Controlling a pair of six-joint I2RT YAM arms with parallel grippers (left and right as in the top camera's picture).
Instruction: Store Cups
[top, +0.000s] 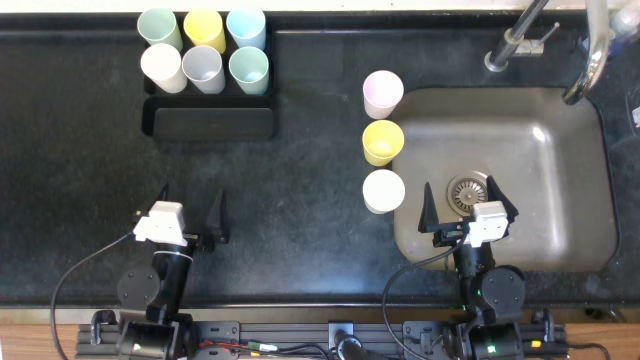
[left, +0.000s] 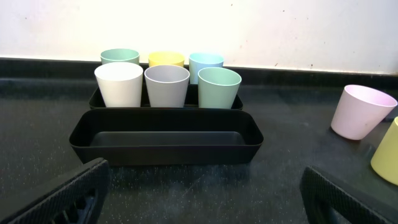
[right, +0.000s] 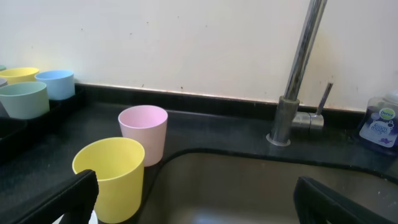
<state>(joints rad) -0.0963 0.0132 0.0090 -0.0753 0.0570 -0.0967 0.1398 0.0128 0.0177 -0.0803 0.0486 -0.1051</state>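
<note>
On the black counter (top: 320, 150), you have six cups (top: 205, 68) stored in the tray (top: 210, 124) and three cups (top: 383, 142) remaining beside the sink (top: 540, 150), with left gripper (top: 193, 197) and right gripper (top: 459, 186) both spread apart, empty.

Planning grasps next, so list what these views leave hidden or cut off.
1. Back-row cups, left wrist view: lower halves hidden by the front-row cups.
2. Loose yellow cup, left wrist view: cut off by the frame edge.
3. Faucet, right wrist view: spout cut off by the frame edge.
4. Blue bottle, right wrist view: cut by the edge.
</note>
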